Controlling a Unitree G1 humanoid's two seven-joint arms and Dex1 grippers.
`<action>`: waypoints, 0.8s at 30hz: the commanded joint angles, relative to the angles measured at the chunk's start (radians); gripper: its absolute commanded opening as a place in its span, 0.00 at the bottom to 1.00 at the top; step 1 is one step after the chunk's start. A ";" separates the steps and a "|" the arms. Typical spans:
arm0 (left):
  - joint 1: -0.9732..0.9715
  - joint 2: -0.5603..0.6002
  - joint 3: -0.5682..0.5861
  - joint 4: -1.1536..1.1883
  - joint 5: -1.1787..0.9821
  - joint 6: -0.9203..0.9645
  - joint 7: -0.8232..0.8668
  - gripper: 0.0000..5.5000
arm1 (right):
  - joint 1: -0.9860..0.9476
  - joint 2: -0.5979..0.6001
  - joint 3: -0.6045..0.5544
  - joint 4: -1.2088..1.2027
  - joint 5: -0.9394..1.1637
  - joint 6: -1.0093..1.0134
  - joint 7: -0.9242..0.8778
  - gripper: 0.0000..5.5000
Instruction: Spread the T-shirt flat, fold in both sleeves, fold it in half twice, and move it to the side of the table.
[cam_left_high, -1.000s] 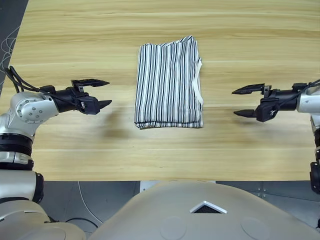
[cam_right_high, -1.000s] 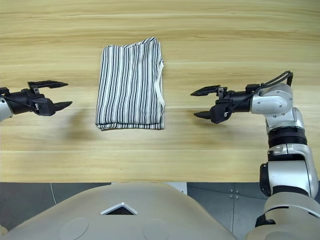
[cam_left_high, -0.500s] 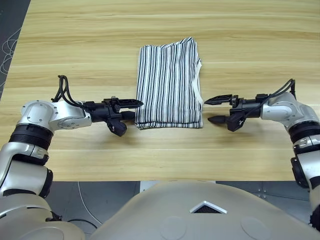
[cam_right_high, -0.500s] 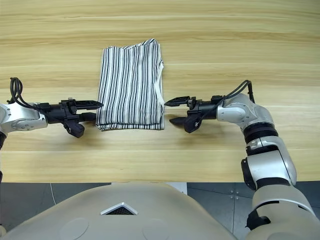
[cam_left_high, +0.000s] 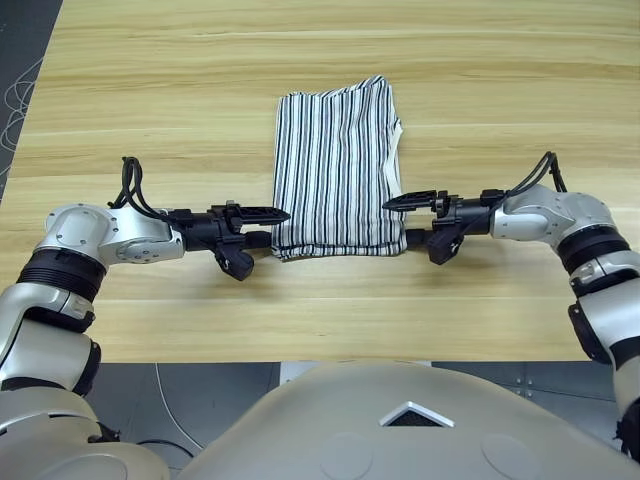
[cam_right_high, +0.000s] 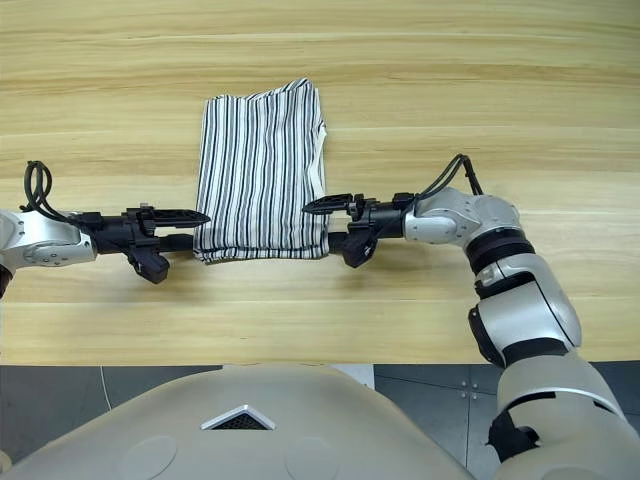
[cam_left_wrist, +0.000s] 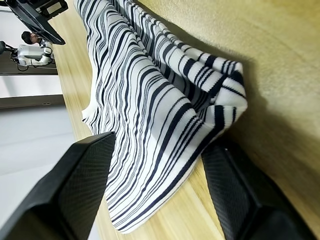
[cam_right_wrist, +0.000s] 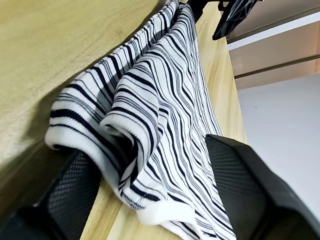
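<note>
The left gripper (cam_left_high: 276, 226) and right gripper (cam_left_high: 398, 221), jaws apart, straddle the folded T-shirt's (cam_left_high: 338, 170) near corners; whether they touch the cloth is unclear.

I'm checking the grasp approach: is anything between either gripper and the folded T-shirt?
Nothing visible. The open left gripper and open right gripper each straddle a near corner of the striped T-shirt on the wooden table.

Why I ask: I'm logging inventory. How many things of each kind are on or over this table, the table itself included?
T-shirt: 1
Table: 1
Fingers: 4, two left, two right
Total: 6
</note>
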 joint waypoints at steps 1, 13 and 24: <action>0.035 -0.027 -0.071 0.025 0.061 0.009 -0.065 0.56 | 0.002 0.007 0.073 0.027 -0.081 0.034 0.001 0.65; 0.003 -0.049 -0.153 0.072 0.153 0.067 0.051 0.23 | -0.023 0.010 0.140 0.036 -0.065 0.028 -0.051 0.23; -0.028 -0.041 -0.177 0.047 0.132 0.060 0.036 0.03 | -0.037 0.012 0.150 0.033 -0.040 0.023 -0.048 0.02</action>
